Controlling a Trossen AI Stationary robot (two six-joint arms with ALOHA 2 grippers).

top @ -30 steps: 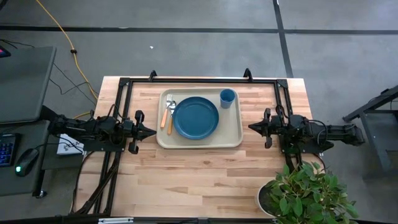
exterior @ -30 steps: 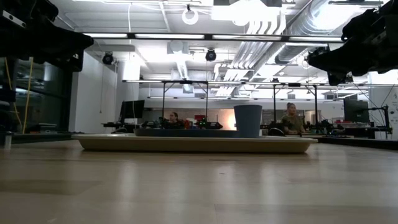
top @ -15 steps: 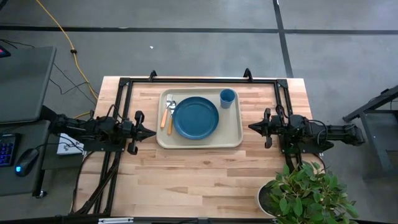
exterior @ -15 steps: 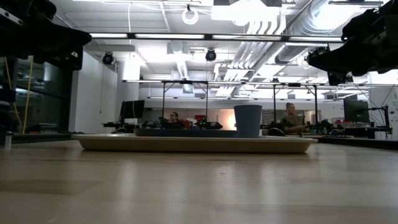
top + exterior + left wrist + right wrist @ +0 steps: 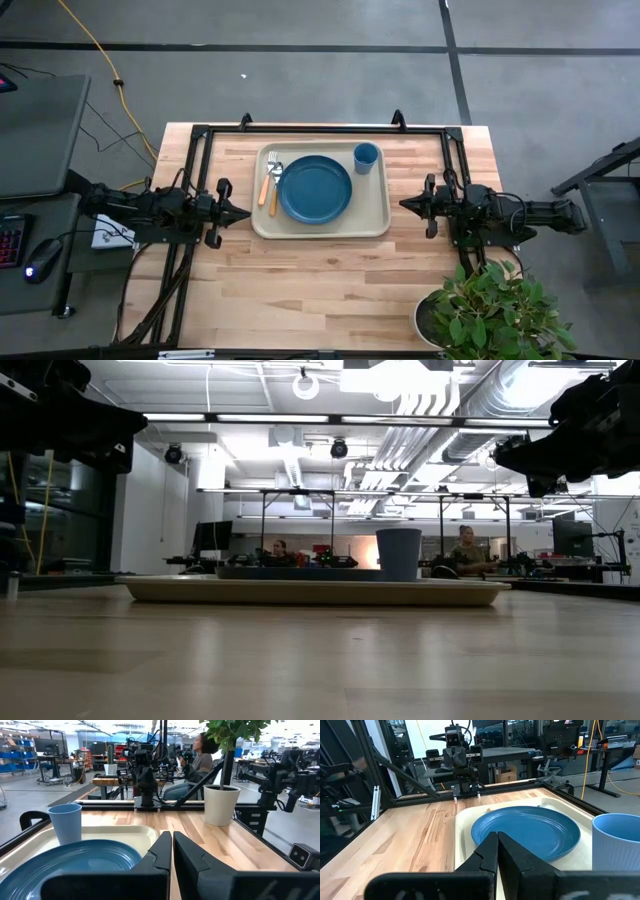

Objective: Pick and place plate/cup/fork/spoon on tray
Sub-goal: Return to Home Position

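Observation:
The cream tray (image 5: 375,222) lies at the table's far middle. On it sit the dark blue plate (image 5: 315,189), the light blue cup (image 5: 366,157) at the tray's far right corner, and the fork (image 5: 265,180) and spoon (image 5: 275,185) with orange handles left of the plate. My left gripper (image 5: 246,212) is shut and empty just left of the tray. My right gripper (image 5: 403,204) is shut and empty just right of the tray. The plate (image 5: 525,832) and cup (image 5: 617,842) also show in the right wrist view.
A potted plant (image 5: 487,310) stands at the table's near right corner. A black frame (image 5: 320,130) runs along the table's far edge and sides. Bare wood lies between the tray and the near edge.

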